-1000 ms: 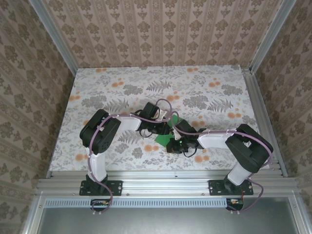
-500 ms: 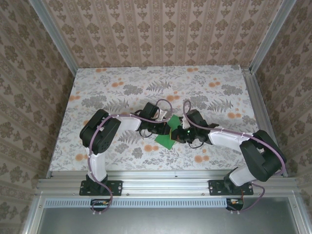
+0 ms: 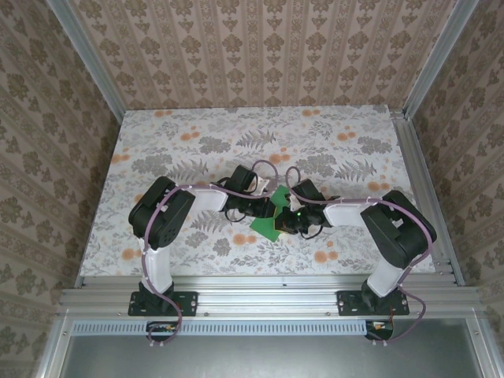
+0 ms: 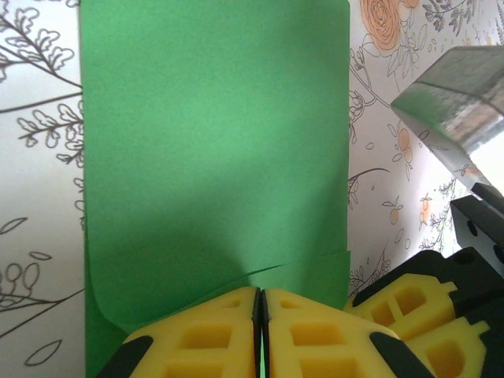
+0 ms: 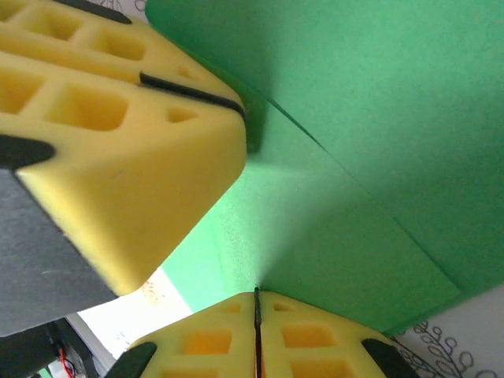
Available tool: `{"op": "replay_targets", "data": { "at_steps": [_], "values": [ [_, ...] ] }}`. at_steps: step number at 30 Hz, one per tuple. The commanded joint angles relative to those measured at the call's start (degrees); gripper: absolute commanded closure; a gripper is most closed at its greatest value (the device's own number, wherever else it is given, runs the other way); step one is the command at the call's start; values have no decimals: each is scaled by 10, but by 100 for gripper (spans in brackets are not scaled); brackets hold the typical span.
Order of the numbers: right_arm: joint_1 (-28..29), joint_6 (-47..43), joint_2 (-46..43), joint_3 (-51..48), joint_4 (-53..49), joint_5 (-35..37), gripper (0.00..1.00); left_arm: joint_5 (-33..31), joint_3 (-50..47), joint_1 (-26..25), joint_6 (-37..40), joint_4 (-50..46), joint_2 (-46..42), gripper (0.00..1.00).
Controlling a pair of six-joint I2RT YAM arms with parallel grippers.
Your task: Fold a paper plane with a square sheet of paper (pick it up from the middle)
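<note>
Left arm (image 3: 206,197), right arm (image 3: 348,213) angled inward, wrists close; jaws pinched together.

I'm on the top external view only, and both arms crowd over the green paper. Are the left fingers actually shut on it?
Observer: Yes. In the left wrist view the left fingers are pressed together on the near edge of the green paper.
Operator: And the right side?
Observer: The right wrist view shows the right fingers closed on the paper too, with no gap between them.
Operator: Is the sheet a single layer?
Observer: No. In the right wrist view the edge of an overlapping layer runs diagonally across it, so it is folded.
</note>
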Motion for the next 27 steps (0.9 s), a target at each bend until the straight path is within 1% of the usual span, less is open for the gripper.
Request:
{"op": "replay_targets", "data": {
  "at_steps": [1,9,15,27],
  "values": [
    [0,-32,14,7,-36,28,89,-71,-27,16,12,-97,33,87],
    [0,-66,-3,-4,-89,72,90,-74,-17,22,12,-100,31,87],
    [0,-68,-1,-27,-79,69,90,-80,-4,34,15,-105,32,87],
    [5,-72,12,-51,-59,39,90,-94,45,58,19,-107,42,85]
  ]
}}
